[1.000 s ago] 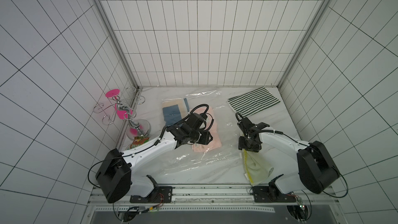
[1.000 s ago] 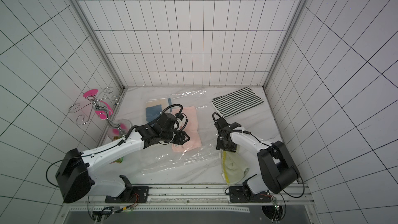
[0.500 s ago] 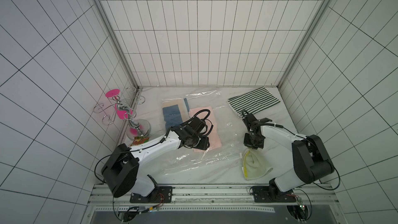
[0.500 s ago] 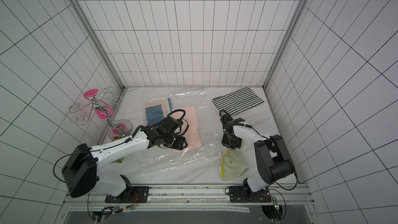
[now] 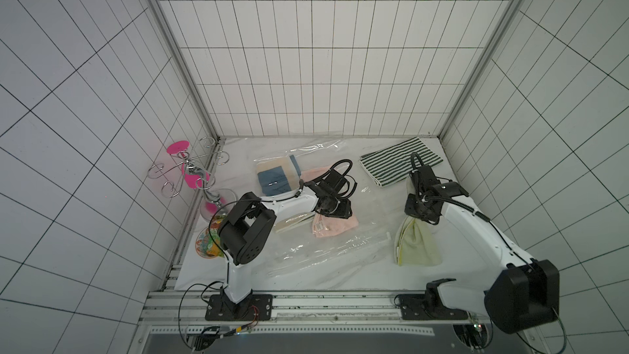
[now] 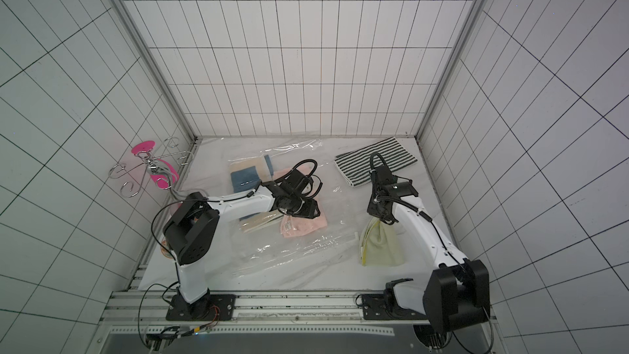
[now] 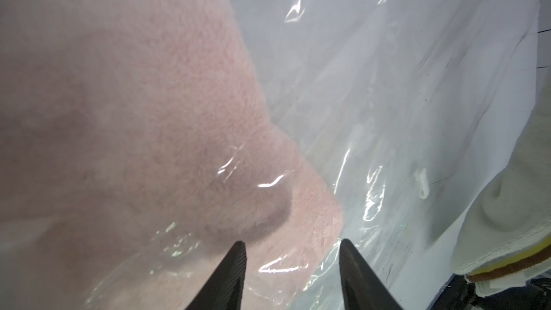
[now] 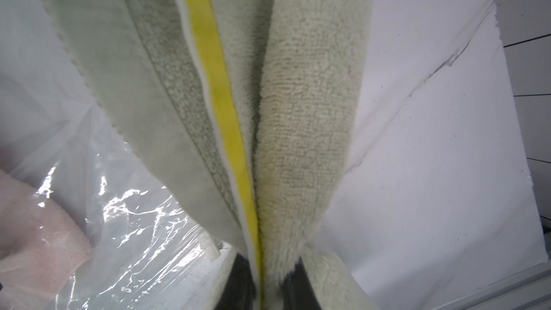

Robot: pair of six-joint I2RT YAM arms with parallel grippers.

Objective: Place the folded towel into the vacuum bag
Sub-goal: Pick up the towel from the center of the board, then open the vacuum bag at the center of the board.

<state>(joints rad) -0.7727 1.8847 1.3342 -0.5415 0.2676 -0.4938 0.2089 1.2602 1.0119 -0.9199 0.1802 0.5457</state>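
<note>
Right gripper [image 8: 264,278]: closed tight partway along the folded cream towel [image 5: 417,246], pinching its layers so the fold holds during the carry.
Cream towel: fans down from that gripper, its far end resting on the worktop [image 5: 381,280] toward the front right corner, just outside the vacuum bag [image 5: 340,253].
Vacuum bag: spread across the worktop's middle, with a pink towel [image 5: 337,229] under its film.
Left gripper [image 7: 290,251]: about half open and empty, poised over the film, likely to steady the bag.

I'm working in a lab test cell, white gridded wall panels [image 5: 306,63] on three sides, aluminium corner posts [image 5: 181,63], arm mounts [image 5: 238,306] bolted to a metal rail [image 5: 340,304].
</note>
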